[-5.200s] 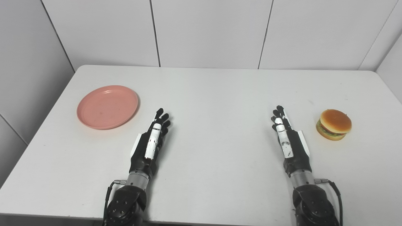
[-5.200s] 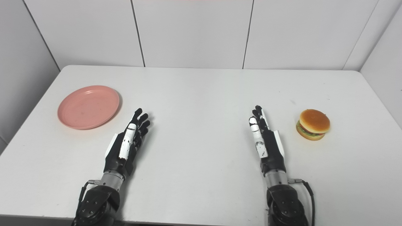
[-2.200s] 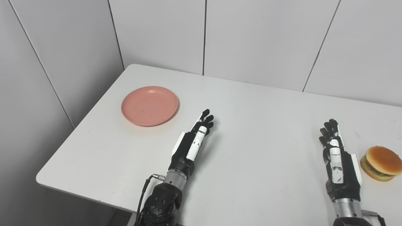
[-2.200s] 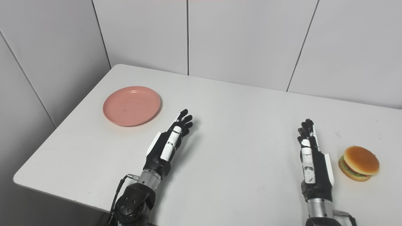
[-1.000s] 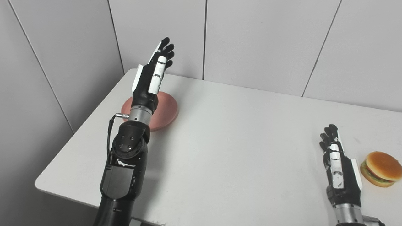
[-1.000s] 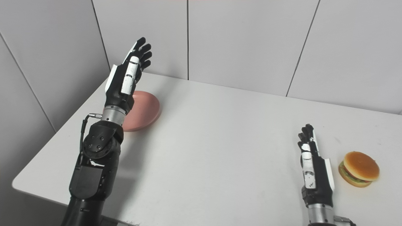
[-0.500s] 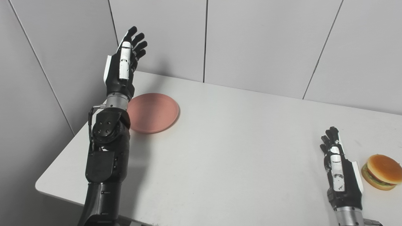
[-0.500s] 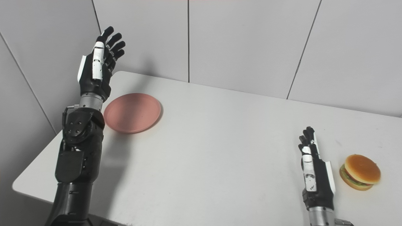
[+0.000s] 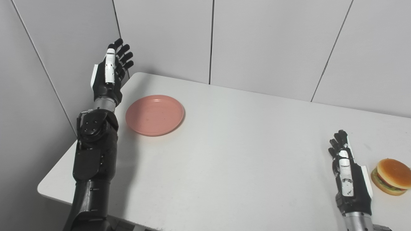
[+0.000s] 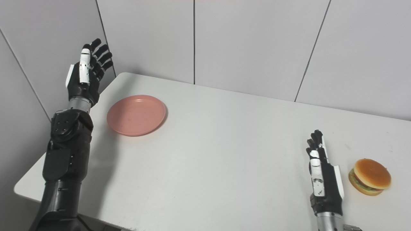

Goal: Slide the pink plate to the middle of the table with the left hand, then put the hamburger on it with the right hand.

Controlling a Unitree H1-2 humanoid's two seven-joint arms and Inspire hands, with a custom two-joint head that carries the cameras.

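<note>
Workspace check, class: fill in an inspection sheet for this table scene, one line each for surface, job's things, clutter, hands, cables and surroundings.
Surface: white table, bare in the middle.
Job's things: pink plate near the far left corner, empty; hamburger at the right edge.
Clutter: nothing seen.
Hands: left hand raised beside the plate, open, fingers spread; right hand open beside the hamburger, apart from it.
Cables: thin black ones at the robot's wrists.
Surroundings: grey panelled walls.

No legible text, labels, brand marks, numbers or signs in either view. Checked the pink plate [image 9: 154,115], the hamburger [image 9: 391,176], the tabletop [image 9: 244,154] and both hands: nothing readable.
</note>
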